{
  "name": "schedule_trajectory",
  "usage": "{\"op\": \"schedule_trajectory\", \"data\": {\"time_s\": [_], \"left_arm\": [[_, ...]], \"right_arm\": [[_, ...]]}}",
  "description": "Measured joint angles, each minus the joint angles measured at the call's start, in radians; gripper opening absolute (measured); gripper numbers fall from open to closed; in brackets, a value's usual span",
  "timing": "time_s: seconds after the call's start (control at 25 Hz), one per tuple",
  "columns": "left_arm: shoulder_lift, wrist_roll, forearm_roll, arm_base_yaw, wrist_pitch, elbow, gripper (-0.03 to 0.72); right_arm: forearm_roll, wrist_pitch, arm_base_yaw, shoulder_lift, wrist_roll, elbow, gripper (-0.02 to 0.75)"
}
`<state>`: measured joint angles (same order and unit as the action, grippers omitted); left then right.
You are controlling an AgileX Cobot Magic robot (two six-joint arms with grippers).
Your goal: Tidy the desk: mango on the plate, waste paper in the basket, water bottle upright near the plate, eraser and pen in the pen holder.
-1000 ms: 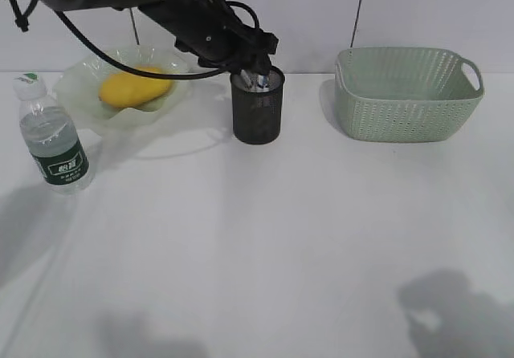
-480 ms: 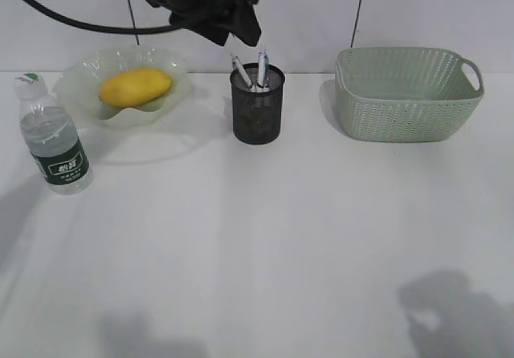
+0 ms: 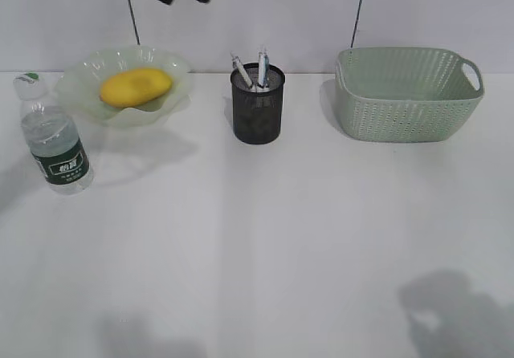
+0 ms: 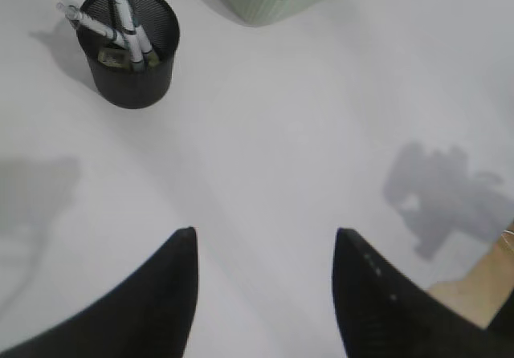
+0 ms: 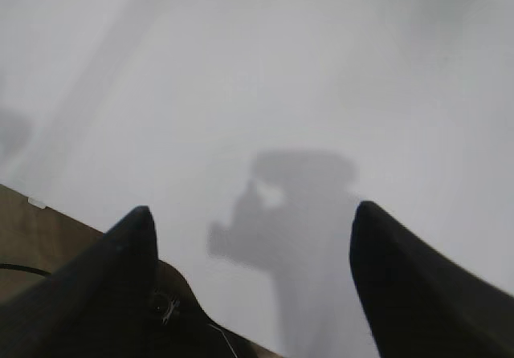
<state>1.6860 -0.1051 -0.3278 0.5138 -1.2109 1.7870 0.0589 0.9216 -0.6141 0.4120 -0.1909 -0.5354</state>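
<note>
mango [image 3: 135, 87] on the plate [image 3: 80, 81] | water bottle [image 3: 53, 136] upright just beside plate | pens [image 3: 262, 67] stand in pen holder [image 3: 258, 104]; eraser hard to make out | basket [image 3: 405, 93] contents hidden, rim cropped in wrist views | left gripper [image 4: 263, 246] jaws apart, empty, mostly cut off at exterior top | right gripper [image 5: 253, 220] wide apart, empty, above desk [image 3: 281, 229]

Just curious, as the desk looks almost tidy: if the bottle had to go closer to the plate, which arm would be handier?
Probably left: the left tool hangs open up by the plate, on the water bottle side. The right tool hovers open by the desk near edge.
</note>
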Motion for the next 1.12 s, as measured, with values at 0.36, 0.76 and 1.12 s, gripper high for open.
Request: {"op": "schedule_trajectory", "data": {"time_s": [0.36,0.76,1.12], "left_arm": [[-0.362,0.001,0.130,0.006,-0.004,-0.372,0.412],[-0.962,0.008,0.260,0.006,-0.009,-0.850,0.408],[-1.506,0.099,0.258,0.006,-0.015,-1.063,0.408]], "right_arm": [[0.000,0.001,0.000,0.000,0.000,0.000,0.585],[0.000,0.010,0.000,0.000,0.000,0.000,0.585],[-0.003,0.012,0.000,0.000,0.000,0.000,0.585]]}}
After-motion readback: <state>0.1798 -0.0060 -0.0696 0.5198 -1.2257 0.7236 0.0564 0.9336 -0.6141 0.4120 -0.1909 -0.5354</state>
